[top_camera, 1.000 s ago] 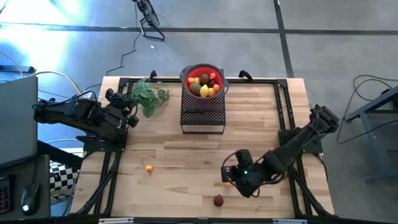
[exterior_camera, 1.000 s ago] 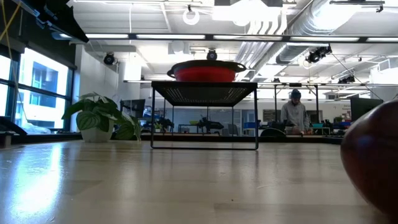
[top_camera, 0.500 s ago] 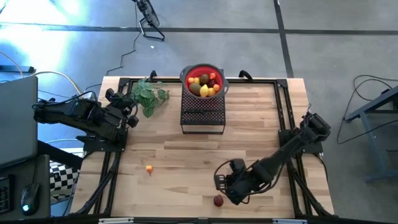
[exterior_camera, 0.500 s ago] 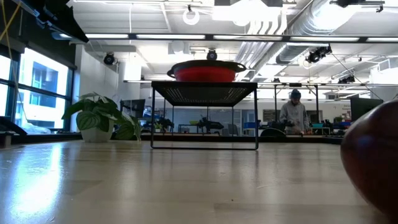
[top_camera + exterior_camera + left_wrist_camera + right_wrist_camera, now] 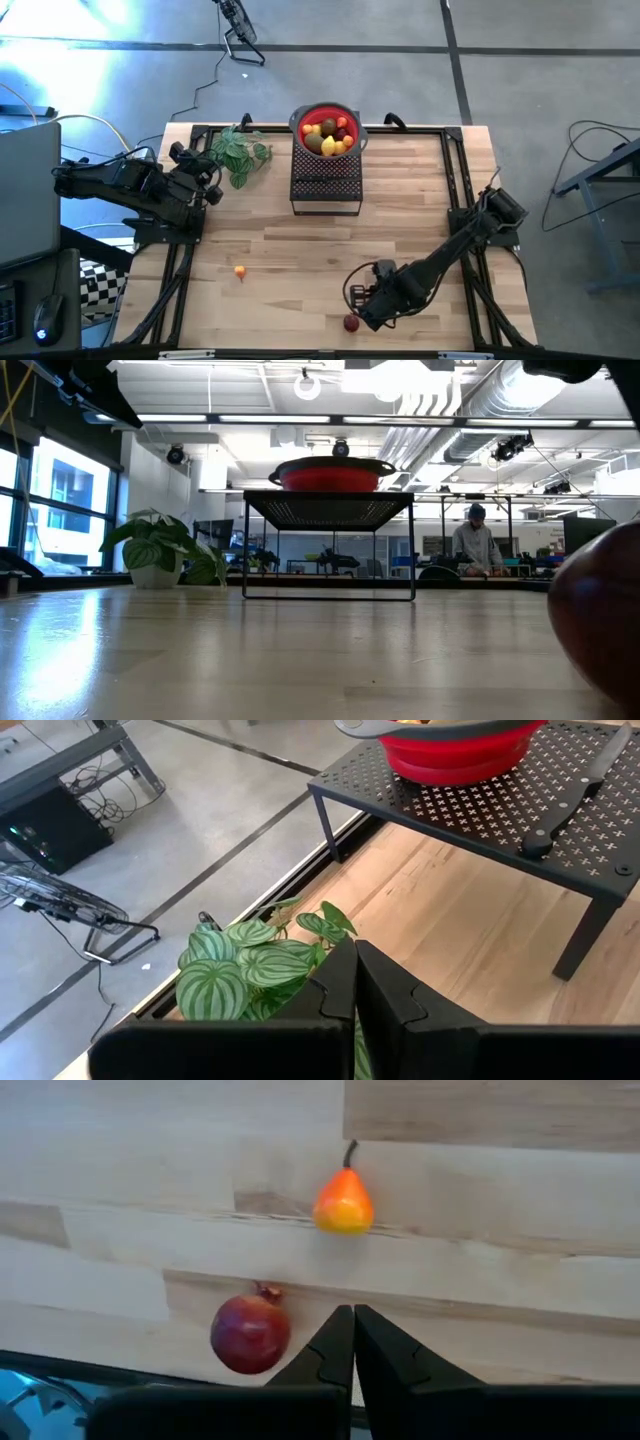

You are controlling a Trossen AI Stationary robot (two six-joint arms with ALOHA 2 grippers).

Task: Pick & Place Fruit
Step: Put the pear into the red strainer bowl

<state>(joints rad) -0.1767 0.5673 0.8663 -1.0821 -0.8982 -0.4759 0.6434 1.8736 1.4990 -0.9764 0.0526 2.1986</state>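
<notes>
near the table's (image 5: 300, 250) front edge the right gripper (image 5: 362, 300), fingers pressed together, hovers by a dark red fruit (image 5: 250, 1334); left gripper (image 5: 355, 982) closed beside the plant (image 5: 245, 965).

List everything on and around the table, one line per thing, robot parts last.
red bowl: one, red, on top of the black stand, filled with yellow, red and olive fruit
black mesh stand: one, black, back centre of the table
knife: one, black handle, lying on the stand
leafy plant: one, green, back left, by the left gripper
small orange fruit: two, one front left of centre, alone, one near the dark red fruit
dark red fruit: one, front edge, beside the right gripper
person: one, far in the room behind
left gripper: shut, parked at the left edge
right gripper: shut, low over the front of the table
</notes>
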